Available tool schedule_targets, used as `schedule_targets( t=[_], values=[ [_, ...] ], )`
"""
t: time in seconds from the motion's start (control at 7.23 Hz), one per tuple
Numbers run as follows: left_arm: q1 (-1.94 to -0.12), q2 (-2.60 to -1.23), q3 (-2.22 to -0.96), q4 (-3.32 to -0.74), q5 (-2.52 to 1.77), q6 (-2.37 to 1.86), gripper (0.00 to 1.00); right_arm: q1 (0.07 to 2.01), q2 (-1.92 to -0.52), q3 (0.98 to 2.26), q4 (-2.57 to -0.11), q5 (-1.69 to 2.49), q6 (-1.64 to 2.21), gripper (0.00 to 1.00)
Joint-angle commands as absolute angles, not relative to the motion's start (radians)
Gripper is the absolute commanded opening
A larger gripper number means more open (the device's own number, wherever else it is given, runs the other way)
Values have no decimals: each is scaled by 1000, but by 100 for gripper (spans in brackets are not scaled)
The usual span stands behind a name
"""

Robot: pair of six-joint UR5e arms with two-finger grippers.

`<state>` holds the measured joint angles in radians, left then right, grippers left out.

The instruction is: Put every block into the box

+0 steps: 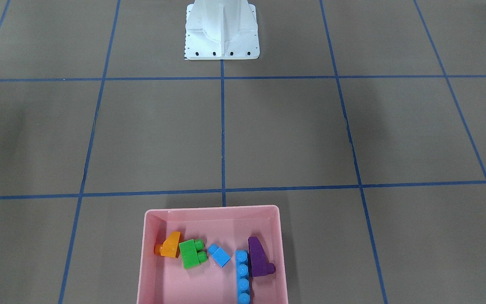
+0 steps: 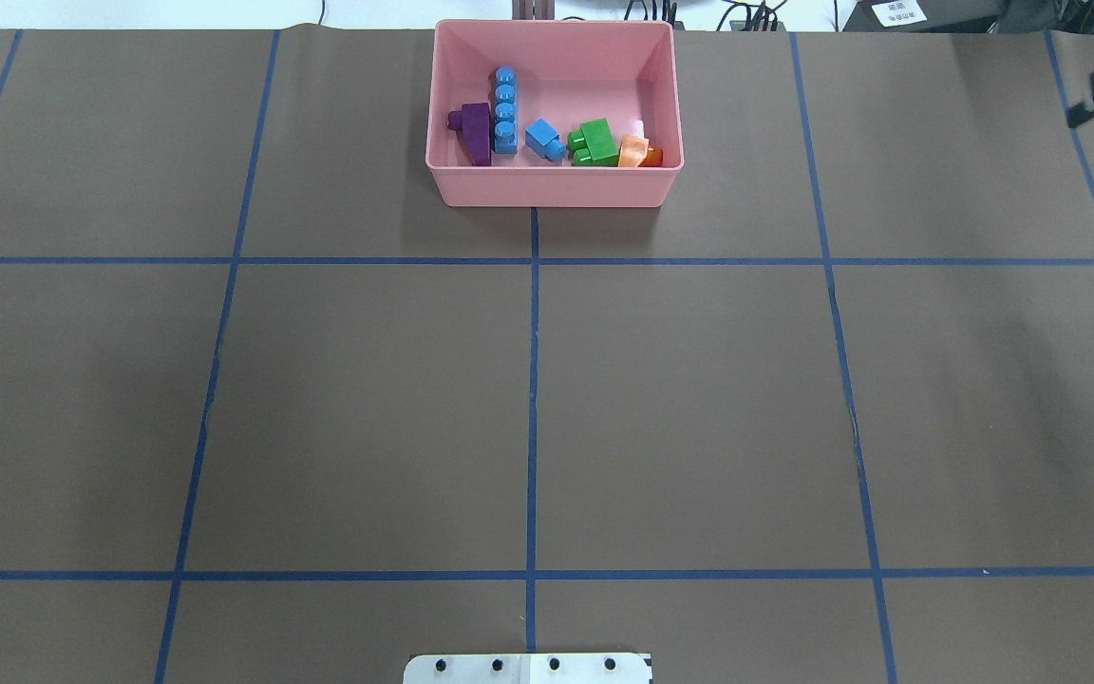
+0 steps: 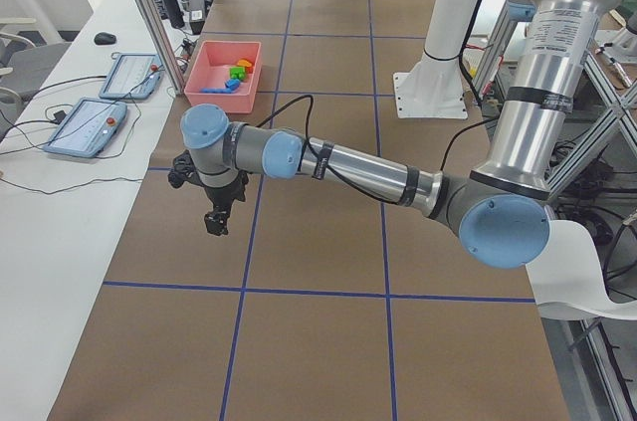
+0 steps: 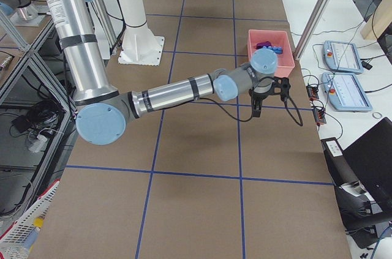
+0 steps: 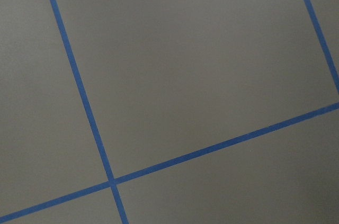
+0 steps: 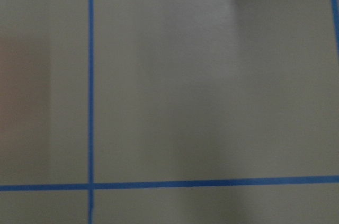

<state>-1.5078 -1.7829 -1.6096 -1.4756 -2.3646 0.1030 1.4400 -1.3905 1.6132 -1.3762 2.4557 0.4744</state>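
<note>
– Blocks in a moment. First, what are the jaws doing?

– Both pairs are wide open. The left gripper (image 3: 216, 220) and the right gripper (image 4: 256, 110) show only in the side views, their jaws parted. Neither wrist camera catches a finger. Each hangs over bare brown table (image 2: 699, 399) crossed by blue tape lines (image 2: 532, 380), and neither wrist view shows a brick beneath it.

– And outward from them?

– The pink box (image 2: 547, 188) lies between the two grippers along the table's far edge. It is well apart from the left gripper and nearer the right one. Neither gripper is over it.

– What does it hold?

– Five bricks, all on its floor. At the end toward the left gripper, the purple sloped block (image 1: 257, 257) lies against the long blue four-stud block (image 1: 242, 272). The small blue one-stud block (image 1: 219, 255) lies alone in the middle. Toward the right gripper, the green two-stud block (image 1: 191, 253) sits just beside the orange sloped block (image 1: 171, 245), touching or nearly so.

– So what is left?

– Nothing to carry, as I judge it, since every brick I can count is inside. At most the arms need to pull back.
</note>
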Motion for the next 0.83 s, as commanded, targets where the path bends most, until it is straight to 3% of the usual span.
schedule_targets(
  t=[0.0,0.42,0.69],
  values=[
    [-1514,-1758,-1615,-1482,-2367,109,100,1549,-1505,1624,-1487,2448,153,100],
    [-1539,-1567,-1759,-1483,-2352,144,100,1609,-1581,1623,-1548,2384,-60,100],
    [-1542,-1546,-1763,-1485,-2338,144,100,1634,-1603,1644,-1568,2395,-60,100]
  ],
)
